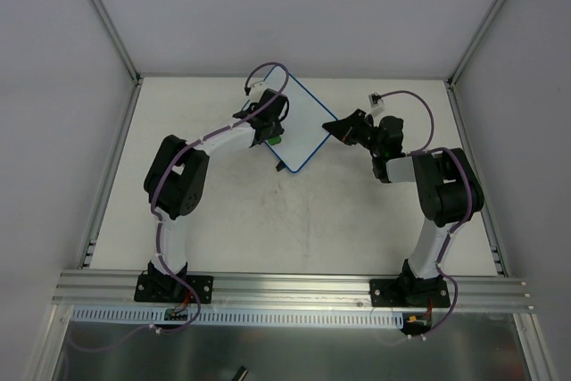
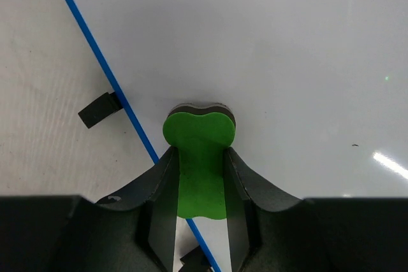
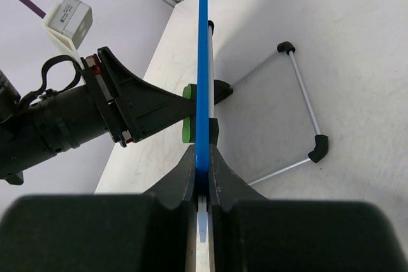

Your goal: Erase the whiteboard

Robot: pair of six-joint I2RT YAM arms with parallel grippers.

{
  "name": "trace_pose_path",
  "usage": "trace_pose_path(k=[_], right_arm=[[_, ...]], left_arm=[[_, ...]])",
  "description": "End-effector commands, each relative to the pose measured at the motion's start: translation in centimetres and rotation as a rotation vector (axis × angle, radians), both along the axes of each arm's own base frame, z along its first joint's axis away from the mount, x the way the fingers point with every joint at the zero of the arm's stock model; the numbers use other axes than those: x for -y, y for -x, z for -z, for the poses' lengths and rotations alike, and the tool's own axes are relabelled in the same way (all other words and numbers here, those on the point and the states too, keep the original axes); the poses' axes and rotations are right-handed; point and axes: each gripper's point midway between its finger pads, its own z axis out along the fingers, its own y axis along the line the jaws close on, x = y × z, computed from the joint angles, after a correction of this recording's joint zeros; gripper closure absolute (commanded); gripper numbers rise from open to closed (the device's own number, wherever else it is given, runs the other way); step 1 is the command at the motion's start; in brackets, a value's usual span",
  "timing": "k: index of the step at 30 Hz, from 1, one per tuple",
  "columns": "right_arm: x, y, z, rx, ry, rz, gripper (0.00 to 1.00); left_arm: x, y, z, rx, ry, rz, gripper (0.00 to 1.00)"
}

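At the near edge of the table I see both bases bolted on the aluminium rail. From there the left arm rises, folds at its elbow over the left half of the table, and stretches its forearm to the right and away from me. The right arm does the mirror of this: its elbow stands at the right side and its wrist turns inward, to the left.

Further in, near the middle of the table, the two arms meet at the whiteboard. The left gripper has its fingers clenched on a green eraser, one finger on each side. The dark face of the eraser appears to rest against the white surface, just inside the blue rim. Two black tabs stick out from this rim over the table.

The right gripper comes from the opposite side and is clamped on the edge of the whiteboard. In the right wrist view the rim runs straight between its fingers.

The board does not lie flat; it stands tilted between the two grippers. Whether its lower edge touches the table, I cannot tell. On the side of the board away from the left gripper, a thin wire frame with black corner caps is attached to the board.
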Motion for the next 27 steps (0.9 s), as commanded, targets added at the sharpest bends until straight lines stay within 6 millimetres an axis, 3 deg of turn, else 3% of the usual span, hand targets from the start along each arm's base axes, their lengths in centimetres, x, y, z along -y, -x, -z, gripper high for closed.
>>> trace_pose_path(k=[1, 7, 13, 21, 25, 27], right_arm=[[-1.9, 1.2, -2.5, 0.079, -0.037, -0.099, 1.00], [-1.9, 1.2, -2.5, 0.079, -0.037, -0.102, 1.00], [-1.9, 1.2, -2.5, 0.079, -0.037, -0.102, 1.00], [-1.9, 1.1, -2.4, 0.077, -0.036, -0.101, 1.00], [-2.0, 1.2, -2.4, 0.079, -0.037, -0.105, 1.00], [-1.9, 1.1, -2.4, 0.078, -0.038, -0.102, 1.00]], left_arm=[[3.5, 0.3, 1.2, -0.012, -0.001, 0.134, 1.00], [6.6, -0.3, -0.5, 0.059, 0.082, 0.297, 1.00], [10.1, -1.2, -3.5, 0.203, 0.137, 0.513, 1.00], [14.6, 0.1, -5.2, 0.226, 0.246, 0.797, 1.00], [15.9, 1.3, -6.3, 0.235, 0.302, 0.903, 1.00], [15.5, 2.0, -7.0, 0.249, 0.303, 0.905, 1.00]])
